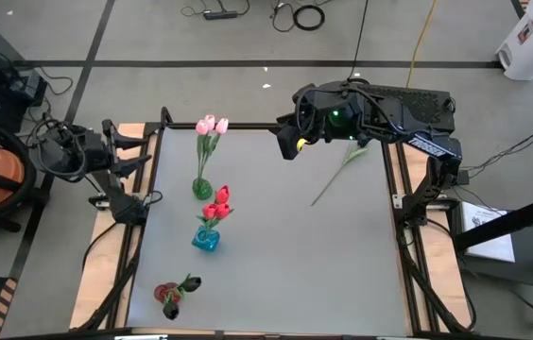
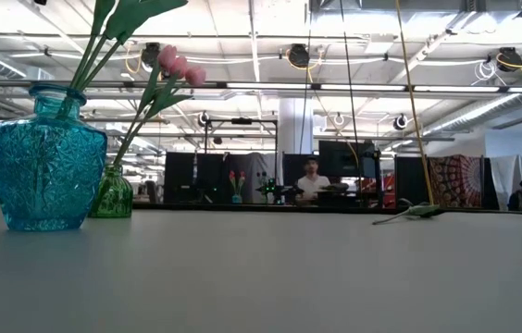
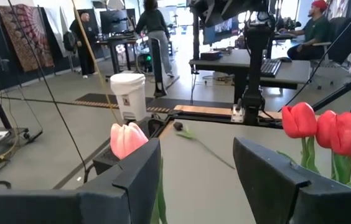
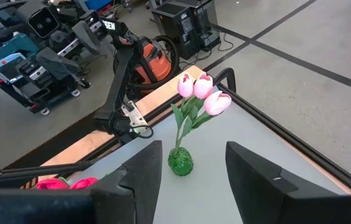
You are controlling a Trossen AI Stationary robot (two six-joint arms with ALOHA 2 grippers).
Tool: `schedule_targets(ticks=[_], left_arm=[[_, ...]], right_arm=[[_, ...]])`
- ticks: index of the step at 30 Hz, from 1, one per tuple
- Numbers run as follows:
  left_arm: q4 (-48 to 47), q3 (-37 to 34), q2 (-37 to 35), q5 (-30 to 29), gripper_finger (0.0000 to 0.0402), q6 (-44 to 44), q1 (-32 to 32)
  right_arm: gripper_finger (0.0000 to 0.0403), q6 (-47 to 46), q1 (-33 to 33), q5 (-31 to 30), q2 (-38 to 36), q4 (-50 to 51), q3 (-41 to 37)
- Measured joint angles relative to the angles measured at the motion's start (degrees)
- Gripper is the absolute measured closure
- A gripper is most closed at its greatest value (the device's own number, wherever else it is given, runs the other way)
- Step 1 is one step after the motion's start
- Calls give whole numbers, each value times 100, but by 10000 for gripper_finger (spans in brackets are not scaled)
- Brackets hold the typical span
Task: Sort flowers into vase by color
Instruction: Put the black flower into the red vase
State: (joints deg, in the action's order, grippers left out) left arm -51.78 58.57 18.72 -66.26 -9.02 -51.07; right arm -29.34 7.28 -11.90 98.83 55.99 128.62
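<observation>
Green thin-stemmed loose flower [image 1: 340, 171] lies flat on grey desk [image 1: 276, 274], right side, apart from vases. Our right fingers [image 1: 297, 144] spread, empty, held high above the desk, pointing away from it; left fingers [image 1: 139, 151] spread, waiting at desk's left edge. We'd pinch mid-stem, lift level.

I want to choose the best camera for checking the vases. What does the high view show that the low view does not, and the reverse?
Only the high view shows the dark red vase with black tulips, the red tulip heads, the left gripper parked at the table's left edge, and the open right gripper at the far edge.

Only the low view shows the room behind, with a seated person.

Both show the blue glass vase, the green glass vase with pink tulips, and the loose green stem lying on the table.
</observation>
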Motion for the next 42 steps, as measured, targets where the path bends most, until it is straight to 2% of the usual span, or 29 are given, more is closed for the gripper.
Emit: schedule_targets(ticks=[7, 18, 27, 33, 37, 42], left_arm=[[53, -2, 0, 0, 194, -118, -1], [721, -4, 79, -44, 194, -103, -2], [834, -4, 245, -1190, 194, 162, -2], [779, -4, 243, -2111, 194, 736, 0], [1040, -7, 264, -2071, 194, 1187, 0], [1428, -7, 425, -1706, 194, 1411, -2]], right_arm=[[234, 2, -1, 0, 0, 0, 0], [234, 0, 1, 0, 0, 0, 0], [234, 0, 0, 0, 0, 0, 0], [234, 0, -1, 0, 0, 0, 0], [234, 1, -1, 0, 0, 0, 0], [234, 2, -1, 0, 0, 0, 0]])
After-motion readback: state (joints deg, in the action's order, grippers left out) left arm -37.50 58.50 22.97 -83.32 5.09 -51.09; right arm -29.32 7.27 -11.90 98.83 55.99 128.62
